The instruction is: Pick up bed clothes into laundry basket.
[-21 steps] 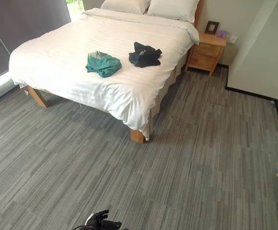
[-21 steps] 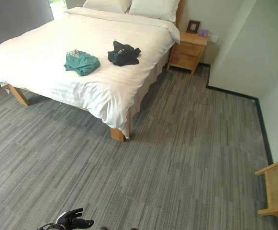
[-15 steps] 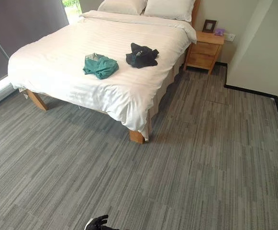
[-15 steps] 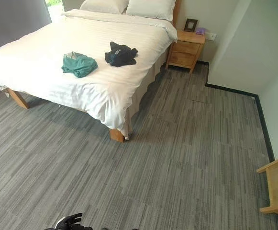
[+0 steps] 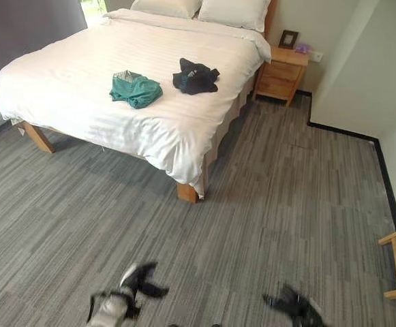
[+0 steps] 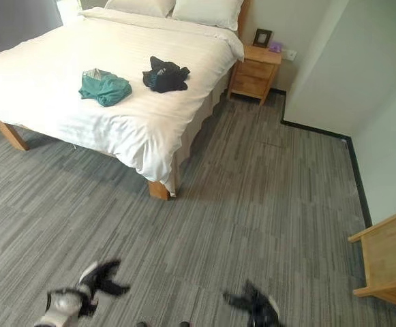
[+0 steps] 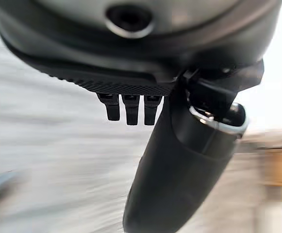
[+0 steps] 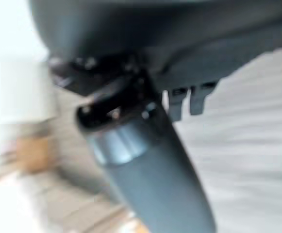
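A crumpled teal garment [image 5: 135, 89] and a bundled black garment [image 5: 195, 76] lie side by side on the white bed [image 5: 82, 102]. My left hand [image 5: 135, 283] hangs low over the carpet well short of the bed, fingers spread, holding nothing. My right hand [image 5: 291, 304] is also low over the carpet, to the right of the left one, fingers relaxed and empty. In the wrist views the left hand [image 7: 179, 160] and the right hand [image 8: 145, 170] both show straight fingers with nothing in them.
A wooden nightstand [image 5: 283, 71] with a small picture frame stands at the bed's far right corner. A light wooden piece of furniture [image 6: 388, 262] juts in at the right edge. A white wall corner [image 5: 361, 61] rises at the right. Grey striped carpet [image 5: 286, 204] spreads between me and the bed.
The camera has shifted, so the bed sits slightly more to the left. Both hands have risen into view at the bottom; earlier only the left hand's fingers peeked in.
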Robot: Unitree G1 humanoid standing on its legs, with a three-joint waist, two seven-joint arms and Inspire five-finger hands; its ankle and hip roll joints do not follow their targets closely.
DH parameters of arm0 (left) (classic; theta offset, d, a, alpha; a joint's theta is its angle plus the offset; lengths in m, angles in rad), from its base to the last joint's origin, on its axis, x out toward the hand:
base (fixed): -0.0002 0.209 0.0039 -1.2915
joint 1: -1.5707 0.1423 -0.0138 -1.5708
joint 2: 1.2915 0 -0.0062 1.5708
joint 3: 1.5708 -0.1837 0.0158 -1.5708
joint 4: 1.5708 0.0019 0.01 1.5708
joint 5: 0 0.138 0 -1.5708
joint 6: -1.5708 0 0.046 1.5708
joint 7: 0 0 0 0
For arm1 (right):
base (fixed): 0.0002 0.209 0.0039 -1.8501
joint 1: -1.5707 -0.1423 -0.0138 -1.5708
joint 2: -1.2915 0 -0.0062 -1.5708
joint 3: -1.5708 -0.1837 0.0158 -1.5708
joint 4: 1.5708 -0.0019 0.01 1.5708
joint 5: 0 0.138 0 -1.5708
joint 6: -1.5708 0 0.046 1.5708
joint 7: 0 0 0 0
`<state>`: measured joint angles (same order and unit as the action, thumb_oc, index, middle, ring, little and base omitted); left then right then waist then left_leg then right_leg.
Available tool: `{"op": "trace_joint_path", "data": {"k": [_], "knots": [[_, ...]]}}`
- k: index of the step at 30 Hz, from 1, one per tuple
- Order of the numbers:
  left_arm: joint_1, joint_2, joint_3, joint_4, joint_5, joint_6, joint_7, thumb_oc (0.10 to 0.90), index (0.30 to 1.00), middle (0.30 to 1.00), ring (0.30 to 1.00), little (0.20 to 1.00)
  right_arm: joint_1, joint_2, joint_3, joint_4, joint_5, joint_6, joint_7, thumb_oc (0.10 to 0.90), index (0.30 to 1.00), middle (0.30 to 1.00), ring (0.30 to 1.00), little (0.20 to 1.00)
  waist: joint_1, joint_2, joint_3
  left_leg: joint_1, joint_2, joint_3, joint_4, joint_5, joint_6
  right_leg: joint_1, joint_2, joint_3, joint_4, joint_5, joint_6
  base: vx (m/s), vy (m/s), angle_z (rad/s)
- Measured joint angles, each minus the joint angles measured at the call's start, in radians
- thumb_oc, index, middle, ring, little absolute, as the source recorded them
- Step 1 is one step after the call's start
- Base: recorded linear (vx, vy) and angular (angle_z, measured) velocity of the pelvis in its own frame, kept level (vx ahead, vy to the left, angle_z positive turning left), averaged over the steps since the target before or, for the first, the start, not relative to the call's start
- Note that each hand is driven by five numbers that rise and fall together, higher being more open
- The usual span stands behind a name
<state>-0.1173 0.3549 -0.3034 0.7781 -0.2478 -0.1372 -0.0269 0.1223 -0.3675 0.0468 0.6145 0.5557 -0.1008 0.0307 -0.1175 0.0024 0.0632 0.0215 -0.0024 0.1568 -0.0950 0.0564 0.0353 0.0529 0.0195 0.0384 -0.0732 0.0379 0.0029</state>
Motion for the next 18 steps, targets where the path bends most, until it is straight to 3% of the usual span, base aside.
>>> {"op": "trace_joint_path", "data": {"k": [5,11,18], "knots": [[-0.016,0.002,0.007,-0.216,-0.096,-0.047,0.000,0.800,0.900,0.900,0.900,0.900,0.016,-0.015,-0.030,-0.309,-0.045,-0.087,0.006,0.800,0.900,0.900,0.900,0.900,-0.004,0.004,-0.003,0.002,0.002,0.000,0.000,0.001,-0.001,0.003,0.003,-0.001,-0.003,0.001,0.001,0.00,0.000,0.00],[0.001,-0.033,0.004,-0.250,-0.140,-0.053,0.022,0.800,0.900,0.900,0.900,0.900,0.038,0.012,-0.011,-0.284,-0.079,-0.099,-0.010,0.800,0.900,0.900,0.900,0.900,-0.006,-0.012,0.004,0.000,0.002,0.001,0.000,0.001,-0.001,0.001,0.002,0.004,-0.004,0.000,0.002,0.00,0.000,0.00],[0.114,-0.034,0.084,-0.250,-0.143,-0.054,0.040,0.800,0.900,0.900,0.900,0.900,0.125,0.048,-0.019,-0.268,-0.084,-0.100,-0.013,0.800,0.900,0.900,0.900,0.900,-0.008,-0.018,0.018,-0.002,0.003,0.019,0.000,-0.001,0.000,-0.008,0.003,0.026,-0.005,0.000,0.003,0.03,0.011,-0.08]]}}
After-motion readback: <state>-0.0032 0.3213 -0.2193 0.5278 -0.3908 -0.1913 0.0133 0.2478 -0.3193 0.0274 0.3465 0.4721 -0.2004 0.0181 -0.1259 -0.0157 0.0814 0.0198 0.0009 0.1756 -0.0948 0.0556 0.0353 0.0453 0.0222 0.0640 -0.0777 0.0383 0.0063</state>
